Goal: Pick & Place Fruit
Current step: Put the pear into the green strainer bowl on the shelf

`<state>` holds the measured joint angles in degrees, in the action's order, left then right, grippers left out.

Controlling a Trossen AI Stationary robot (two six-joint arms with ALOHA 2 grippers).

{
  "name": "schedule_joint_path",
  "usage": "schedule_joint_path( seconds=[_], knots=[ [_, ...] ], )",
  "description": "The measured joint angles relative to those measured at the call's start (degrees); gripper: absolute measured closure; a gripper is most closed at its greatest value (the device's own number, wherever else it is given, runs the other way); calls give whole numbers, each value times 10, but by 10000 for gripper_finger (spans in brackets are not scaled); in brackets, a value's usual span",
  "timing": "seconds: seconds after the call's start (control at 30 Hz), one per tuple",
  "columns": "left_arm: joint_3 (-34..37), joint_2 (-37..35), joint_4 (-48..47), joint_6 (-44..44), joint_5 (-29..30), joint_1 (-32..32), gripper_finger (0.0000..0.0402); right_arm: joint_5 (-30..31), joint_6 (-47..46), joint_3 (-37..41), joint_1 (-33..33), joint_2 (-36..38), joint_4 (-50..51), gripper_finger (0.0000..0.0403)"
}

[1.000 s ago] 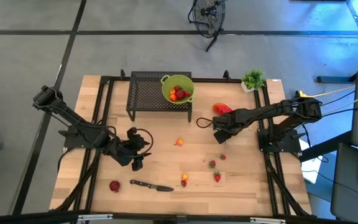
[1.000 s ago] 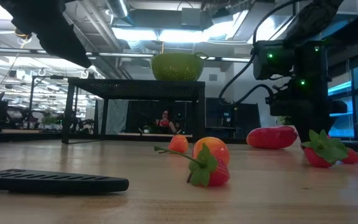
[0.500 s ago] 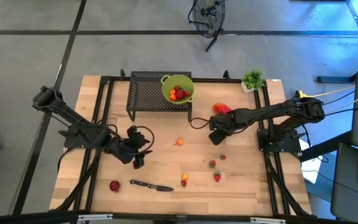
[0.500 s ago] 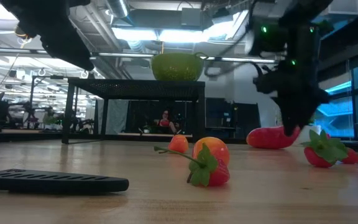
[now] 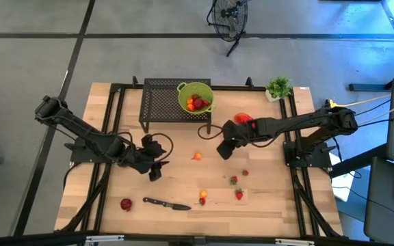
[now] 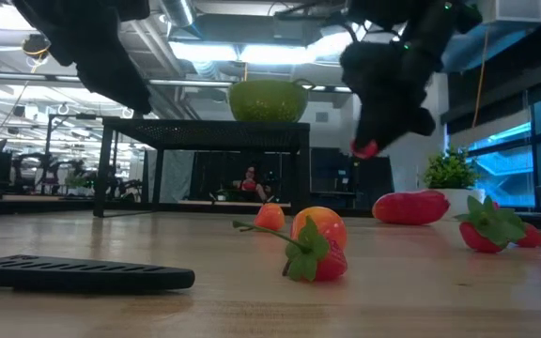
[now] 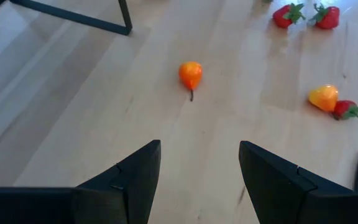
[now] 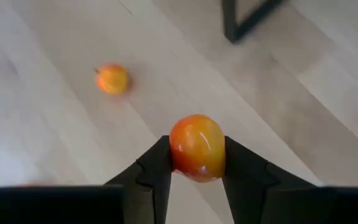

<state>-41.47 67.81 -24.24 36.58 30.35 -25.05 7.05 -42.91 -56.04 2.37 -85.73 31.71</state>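
While raised above the bench (image 5: 272, 205) near its middle, the right claw (image 8: 196, 163) pinches a red-orange fruit (image 8: 196, 147). The left claw (image 7: 199, 163), fingers spread and holding nothing, hovers toward the left edge. Loose strawberries (image 5: 236, 180) lie nearer the front edge.

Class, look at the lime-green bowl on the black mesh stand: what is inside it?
The lime-green bowl on the black mesh stand holds several red and orange-red fruit pieces, seen from above. Any pieces beneath that top layer are covered, so the count is unclear.
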Motion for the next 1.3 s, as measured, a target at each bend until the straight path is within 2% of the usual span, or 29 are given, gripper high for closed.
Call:
schedule_joint_path(
  seconds=[0.23,0.4,0.57,0.7,0.8,1.0,1.3],
  knots=[
    [0,0,0,-10,5,22,188,-9,32,-6,0,0,-79,294],
    [0,0,7,-42,23,37,188,-33,49,-6,0,0,-136,285],
    [0,0,49,-135,46,51,188,-51,74,-6,0,0,-182,290],
    [0,0,121,-246,46,62,188,-52,97,-6,0,0,-214,288],
    [0,0,188,-292,46,73,188,-51,118,-6,0,0,-239,284],
    [0,0,274,-341,46,97,188,-52,173,-6,-3,0,-321,290],
    [0,0,269,-340,34,113,188,-52,199,-6,-36,0,-426,284]
  ],
)
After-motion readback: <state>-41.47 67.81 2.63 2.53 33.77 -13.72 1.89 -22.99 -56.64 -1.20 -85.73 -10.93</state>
